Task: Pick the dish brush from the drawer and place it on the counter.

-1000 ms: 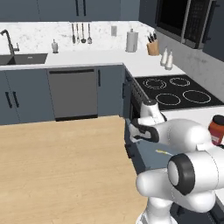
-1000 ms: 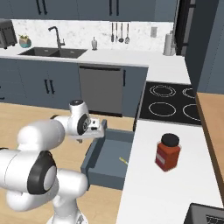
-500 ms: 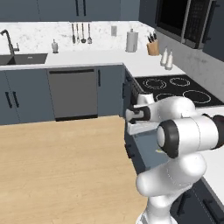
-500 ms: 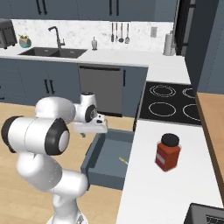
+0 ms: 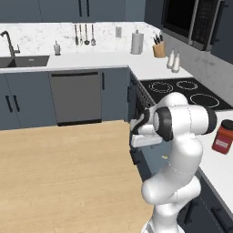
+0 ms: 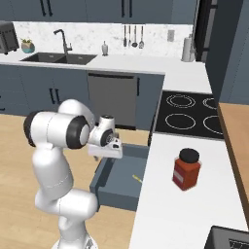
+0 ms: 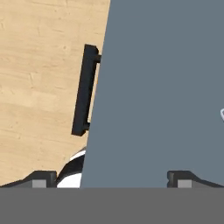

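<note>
Swung since a second ago, the arm now hangs its gripper over the open drawer; jaws wide, empty. Dish brush lies in the drawer, lower-right of them, beside the desk

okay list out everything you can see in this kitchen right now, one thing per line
dish brush: one, pale yellow, lying in the open drawer
drawer: one, blue-grey, pulled out below the counter
counter: white stone, beside the drawer
jar: one, red with black lid, on the counter
cooktop: one, black, four rings
dishwasher: one, grey, under the far counter
faucet: one, black, at the sink
paper towel roll: one, white, far corner
gripper: fingers apart, above the drawer
</note>
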Robot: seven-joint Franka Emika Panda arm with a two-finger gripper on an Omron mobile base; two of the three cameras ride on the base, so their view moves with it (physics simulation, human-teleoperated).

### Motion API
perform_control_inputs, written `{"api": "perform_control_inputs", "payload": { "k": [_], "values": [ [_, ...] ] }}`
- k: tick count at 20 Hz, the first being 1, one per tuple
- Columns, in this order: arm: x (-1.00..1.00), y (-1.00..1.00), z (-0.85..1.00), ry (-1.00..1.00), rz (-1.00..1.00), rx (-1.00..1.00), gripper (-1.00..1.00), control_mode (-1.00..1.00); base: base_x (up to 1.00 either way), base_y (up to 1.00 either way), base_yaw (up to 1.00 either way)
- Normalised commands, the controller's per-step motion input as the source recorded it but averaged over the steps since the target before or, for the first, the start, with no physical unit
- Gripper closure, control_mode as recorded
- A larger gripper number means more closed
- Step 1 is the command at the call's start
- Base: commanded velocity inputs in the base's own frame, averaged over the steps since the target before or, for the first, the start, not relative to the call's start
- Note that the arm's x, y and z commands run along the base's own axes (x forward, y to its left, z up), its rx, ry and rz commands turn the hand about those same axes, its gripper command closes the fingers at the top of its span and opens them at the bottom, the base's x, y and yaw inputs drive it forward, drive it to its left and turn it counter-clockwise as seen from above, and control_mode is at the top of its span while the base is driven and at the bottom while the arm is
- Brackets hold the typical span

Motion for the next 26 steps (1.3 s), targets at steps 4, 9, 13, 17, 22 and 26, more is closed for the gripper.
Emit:
{"api": "perform_control_inputs", "payload": {
  "k": [4,9,13,17,22,26],
  "values": [
    [0.66,0.0,-0.5,0.0,0.0,0.0,-1.0,-1.0,0.0,0.0,0.0],
    [0.2,0.3,-0.44,0.0,0.0,0.0,-1.0,-1.0,0.0,0.0,0.0],
    [0.0,1.0,0.0,0.01,0.0,0.0,-1.0,-1.0,0.0,0.0,0.0],
    [0.0,1.0,0.0,0.03,0.0,0.0,-1.0,-1.0,0.0,0.0,0.0],
    [0.0,1.0,0.02,0.04,0.0,0.0,-1.0,-1.0,0.0,0.0,0.0],
    [0.0,1.0,0.31,0.03,0.0,0.0,-1.0,-1.0,0.0,0.0,0.0]
  ]
}}
